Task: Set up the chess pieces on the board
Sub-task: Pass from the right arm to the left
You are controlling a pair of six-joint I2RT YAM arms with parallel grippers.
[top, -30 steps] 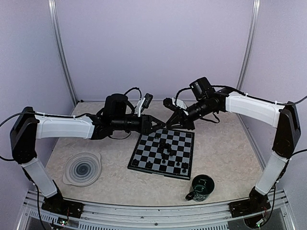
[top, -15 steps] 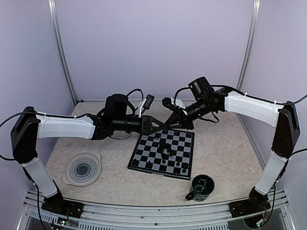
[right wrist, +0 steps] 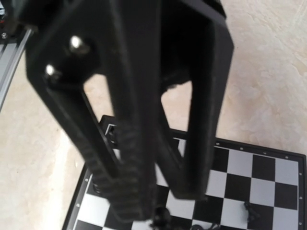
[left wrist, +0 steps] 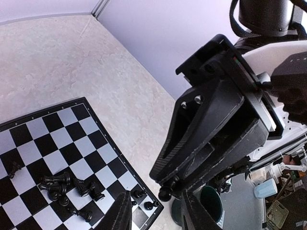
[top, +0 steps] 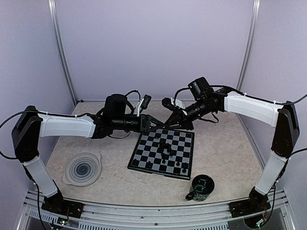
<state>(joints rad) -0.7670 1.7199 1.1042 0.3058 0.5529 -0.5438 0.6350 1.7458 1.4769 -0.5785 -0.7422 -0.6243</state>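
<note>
Two arms reach in from the frame's sides in the top view, and their tips meet just above the board's (top: 144, 151) far edge, a little above frame centre. Board lies flat at centre; plate (top: 82, 168) sits lower left, well apart; mug (top: 200, 188) stands lower right, near the board's near corner. Right gripper (left wrist: 171, 185) is closed on one round-headed piece (left wrist: 165, 193) at its fingertips. Left gripper (left wrist: 158, 207) stands partly open with nothing in its grasp, its fingers (left wrist: 122, 215) flanking that piece (touching or not, I cannot tell). Other pieces (top: 168, 151) huddle mid-board, some toppled, and a few stand along the near edge.
</note>
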